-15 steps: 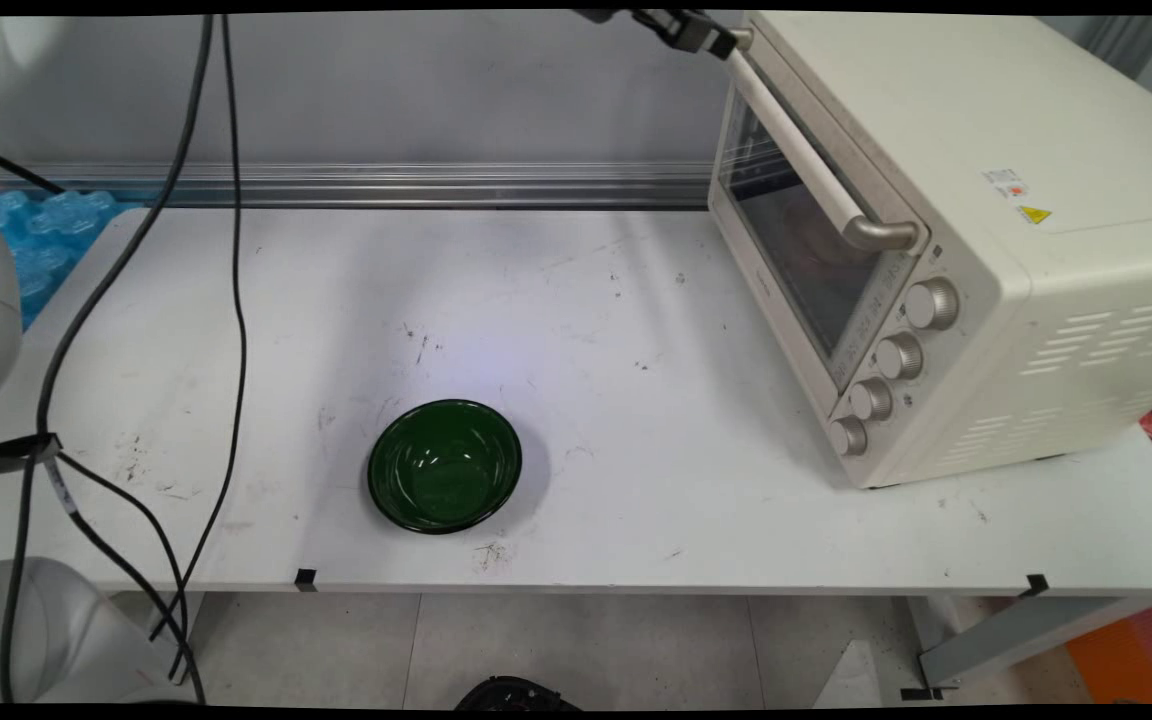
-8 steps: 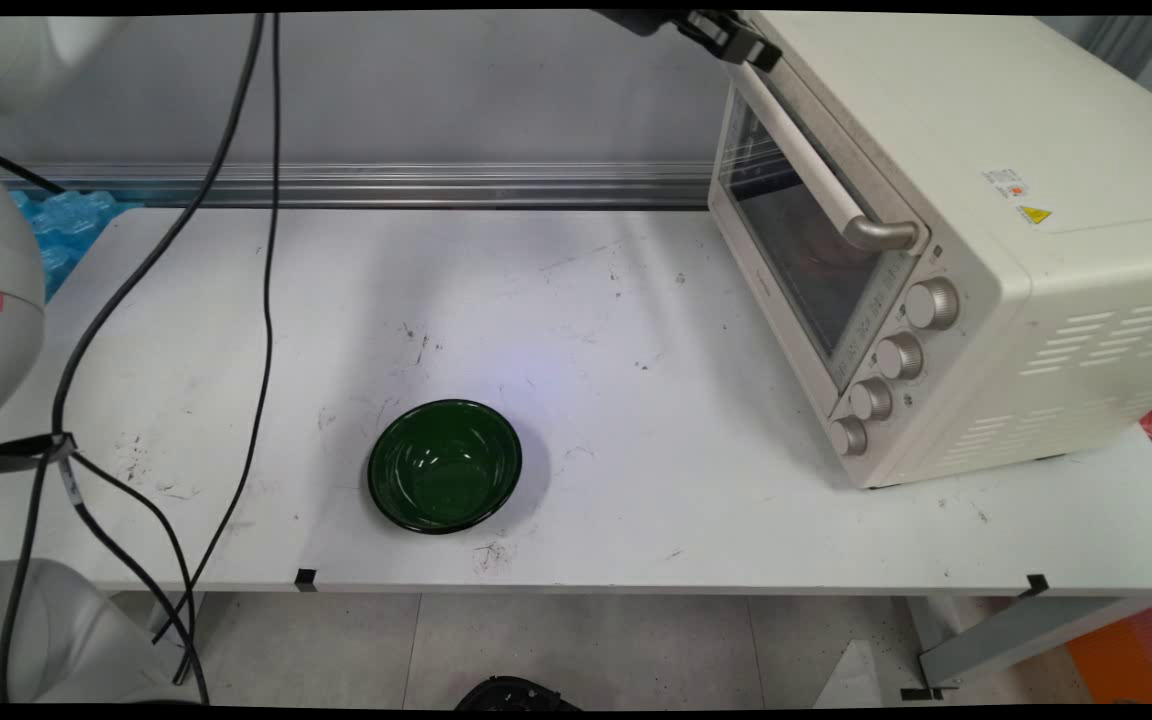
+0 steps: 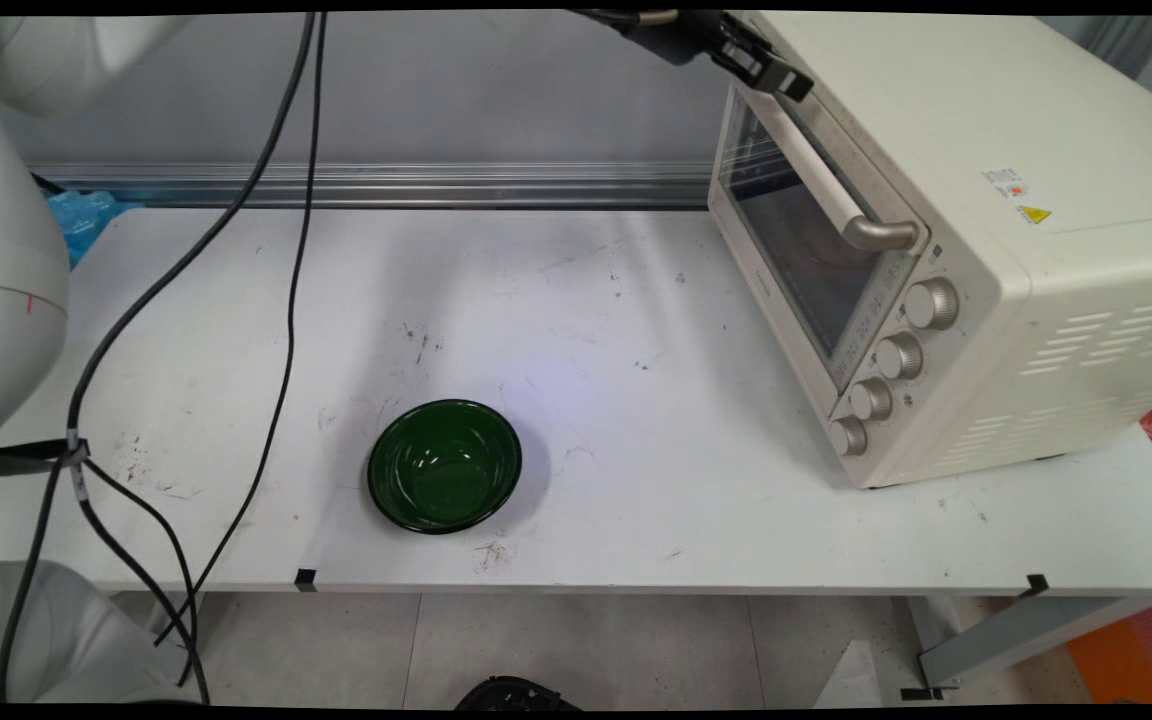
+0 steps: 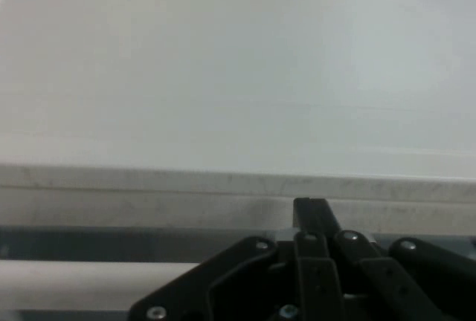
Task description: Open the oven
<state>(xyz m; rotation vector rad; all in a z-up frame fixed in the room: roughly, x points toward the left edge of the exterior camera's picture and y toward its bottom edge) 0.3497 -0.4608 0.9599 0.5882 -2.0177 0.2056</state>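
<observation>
Fingers (image 4: 312,215) drawn together in the hand view, with no gap visible between them and nothing held. Their tip stands against the top edge of the oven door (image 3: 796,240), just above the far end of the handle (image 3: 816,170), which shows as a pale bar low in the hand view. Whether the tip presses on the edge or only meets it, I cannot tell.

Gripper (image 3: 781,78) comes in from the upper left, high over the table (image 3: 636,300). Door looks closed against the toaster oven (image 3: 986,150); four knobs (image 3: 896,355) run down beside it. Green bowl (image 3: 444,465) sits empty near the table's front edge, well apart from the oven. Black cables (image 3: 286,250) hang at the left.
</observation>
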